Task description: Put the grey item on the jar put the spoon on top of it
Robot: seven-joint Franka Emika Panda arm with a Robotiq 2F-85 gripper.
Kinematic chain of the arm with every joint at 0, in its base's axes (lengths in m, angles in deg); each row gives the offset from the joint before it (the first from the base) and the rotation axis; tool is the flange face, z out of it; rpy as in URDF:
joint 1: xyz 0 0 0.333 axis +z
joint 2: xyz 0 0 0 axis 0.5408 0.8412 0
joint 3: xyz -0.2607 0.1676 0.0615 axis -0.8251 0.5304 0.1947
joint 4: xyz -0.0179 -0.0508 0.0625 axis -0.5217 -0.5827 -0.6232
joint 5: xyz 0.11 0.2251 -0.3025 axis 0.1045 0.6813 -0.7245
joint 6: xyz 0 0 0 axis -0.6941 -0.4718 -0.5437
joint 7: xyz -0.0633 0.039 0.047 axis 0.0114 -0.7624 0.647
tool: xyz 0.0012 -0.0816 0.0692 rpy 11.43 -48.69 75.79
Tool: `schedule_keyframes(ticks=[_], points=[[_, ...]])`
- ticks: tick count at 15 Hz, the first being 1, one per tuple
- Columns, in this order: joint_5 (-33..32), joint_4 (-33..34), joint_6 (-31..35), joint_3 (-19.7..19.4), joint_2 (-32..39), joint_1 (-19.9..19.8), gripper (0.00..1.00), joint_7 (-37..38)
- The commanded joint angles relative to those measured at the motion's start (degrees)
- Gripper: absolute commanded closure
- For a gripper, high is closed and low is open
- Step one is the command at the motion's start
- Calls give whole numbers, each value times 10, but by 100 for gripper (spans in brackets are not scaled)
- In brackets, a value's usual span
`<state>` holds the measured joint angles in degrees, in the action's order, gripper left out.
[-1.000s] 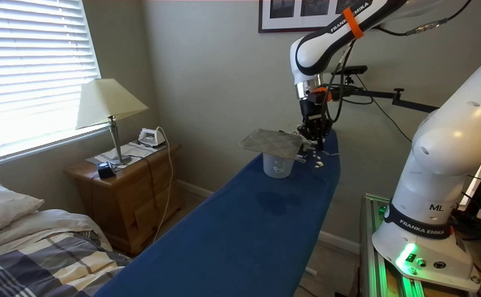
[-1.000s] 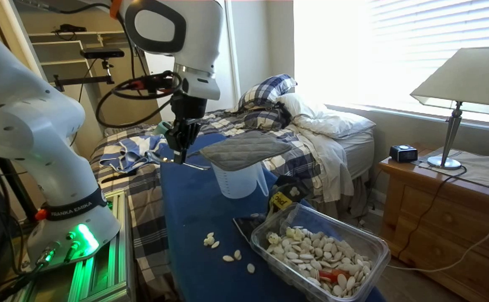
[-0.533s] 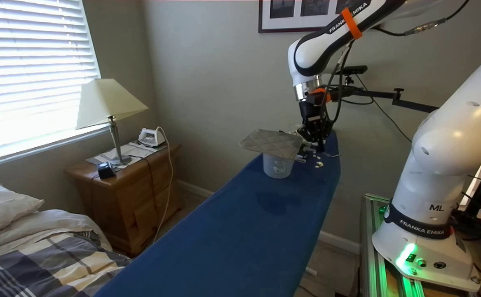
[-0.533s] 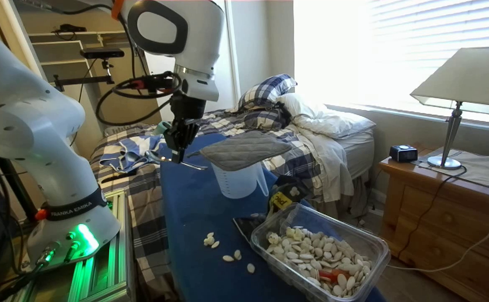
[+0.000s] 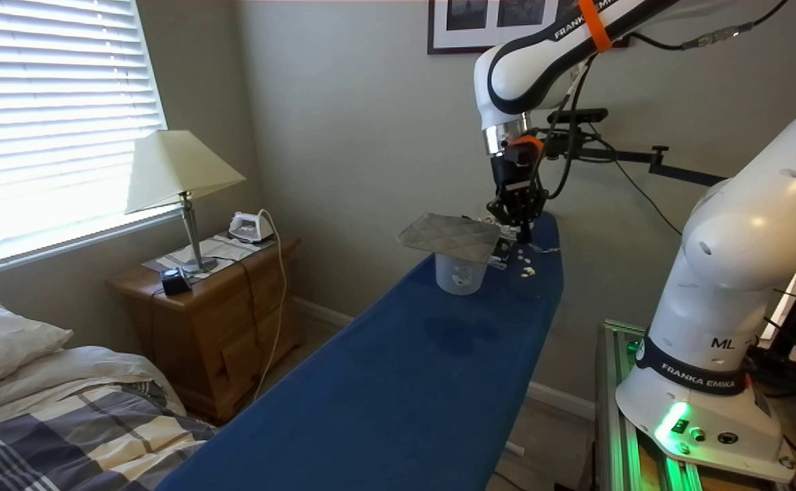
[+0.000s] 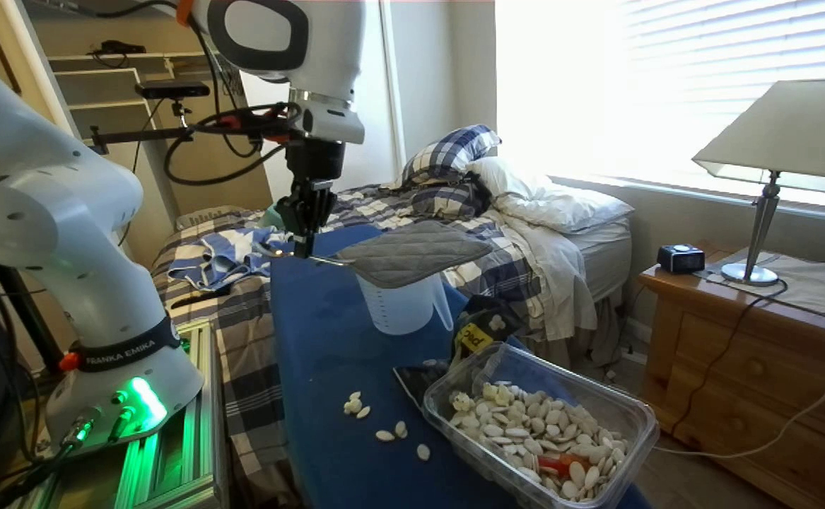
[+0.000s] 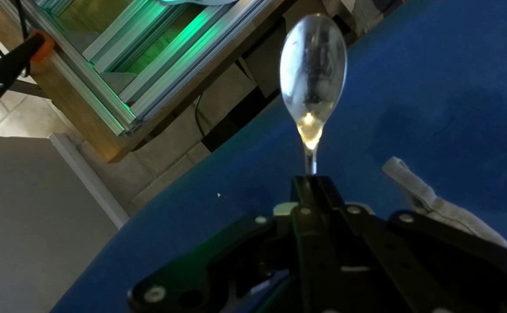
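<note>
The blue bench [image 5: 350, 389] is the largest thing here; its cloth top looks padded, so a hard downward push may set what stands on it rocking. The grey pad [image 6: 416, 253] lies across the mouth of the jar [image 6: 398, 309], hiding the rim and overhanging it. The quilting suggests something light and soft that dents without harm but slides easily; should it need straightening, an overhanging corner is the place to pinch. The jar stands upright on the bench, translucent, with a handle at one side. It is probably thin plastic, light enough to tip if nudged, and best taken by that handle.

The jaws are clenched on the spoon [image 7: 313, 87] at the neck, just below the bowl, and hold it above the bench, beside the pad. Its bowl points away from the pad; the handle runs toward it and meets its outline in an exterior view, though I cannot tell whether they touch. Smooth, stiff metal, it should weigh little and take no harm, yet so narrow a neck could let it twist. A grip near the bowl probably suits its balance; it wants lowering gently over the pad's middle, since a loaded overhang would sag.
</note>
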<state>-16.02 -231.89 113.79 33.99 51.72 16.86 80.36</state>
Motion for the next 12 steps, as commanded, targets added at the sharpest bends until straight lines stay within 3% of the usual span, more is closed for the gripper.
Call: schedule_keyframes(ticks=[1,7,12], points=[[5,6,-14,8,-35,2,98,10],[-12,37,36,4,-35,-4,98,-11],[-14,44,117,-8,-10,-7,98,-35]])
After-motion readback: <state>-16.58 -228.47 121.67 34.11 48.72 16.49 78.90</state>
